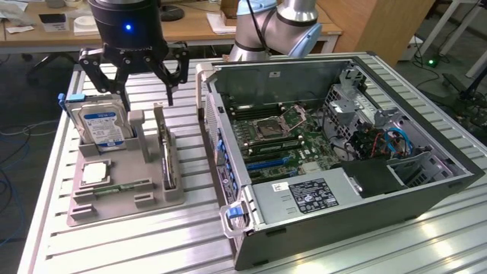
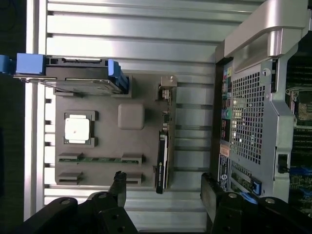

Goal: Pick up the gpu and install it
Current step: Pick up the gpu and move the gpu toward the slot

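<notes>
the gpu (image 1: pixel 166 154) stands on edge in the grey holder (image 1: pixel 114 200), so its broad faces cannot be made out. the computer case (image 2: pixel 253 97) runs out of the wrist view, and the print on its power supply label (image 1: pixel 312 195) is too small to read.

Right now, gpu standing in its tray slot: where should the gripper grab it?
Probably by the gpu's upper long edge, coming straight down and clamping its two flat faces. It stands on edge, thin, with its lower edge sunk in the tray slot, leaving the top free.
</notes>
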`<state>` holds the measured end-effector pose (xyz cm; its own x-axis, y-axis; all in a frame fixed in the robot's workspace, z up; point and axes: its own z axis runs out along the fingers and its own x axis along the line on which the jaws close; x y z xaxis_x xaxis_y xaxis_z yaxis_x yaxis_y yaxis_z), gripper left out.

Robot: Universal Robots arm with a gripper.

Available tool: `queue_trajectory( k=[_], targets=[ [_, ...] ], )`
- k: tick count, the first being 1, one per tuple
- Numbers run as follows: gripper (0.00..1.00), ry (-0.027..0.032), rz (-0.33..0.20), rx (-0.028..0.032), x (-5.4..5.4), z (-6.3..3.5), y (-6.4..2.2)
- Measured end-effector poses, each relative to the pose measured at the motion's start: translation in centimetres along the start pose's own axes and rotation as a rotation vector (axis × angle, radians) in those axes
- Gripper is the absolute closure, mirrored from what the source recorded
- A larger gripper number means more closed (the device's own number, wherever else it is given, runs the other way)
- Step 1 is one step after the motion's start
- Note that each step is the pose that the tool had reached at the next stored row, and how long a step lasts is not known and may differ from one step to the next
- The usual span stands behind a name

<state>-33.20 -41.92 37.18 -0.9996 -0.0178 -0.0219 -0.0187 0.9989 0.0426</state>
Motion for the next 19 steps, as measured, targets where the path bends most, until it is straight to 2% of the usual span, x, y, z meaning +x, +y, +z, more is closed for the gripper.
queue_trajectory(
  k=[19],
  targets=[
    [0.28, -0.0005, 0.000, 0.0000, 0.0, 1.45, -0.16]
  ],
)
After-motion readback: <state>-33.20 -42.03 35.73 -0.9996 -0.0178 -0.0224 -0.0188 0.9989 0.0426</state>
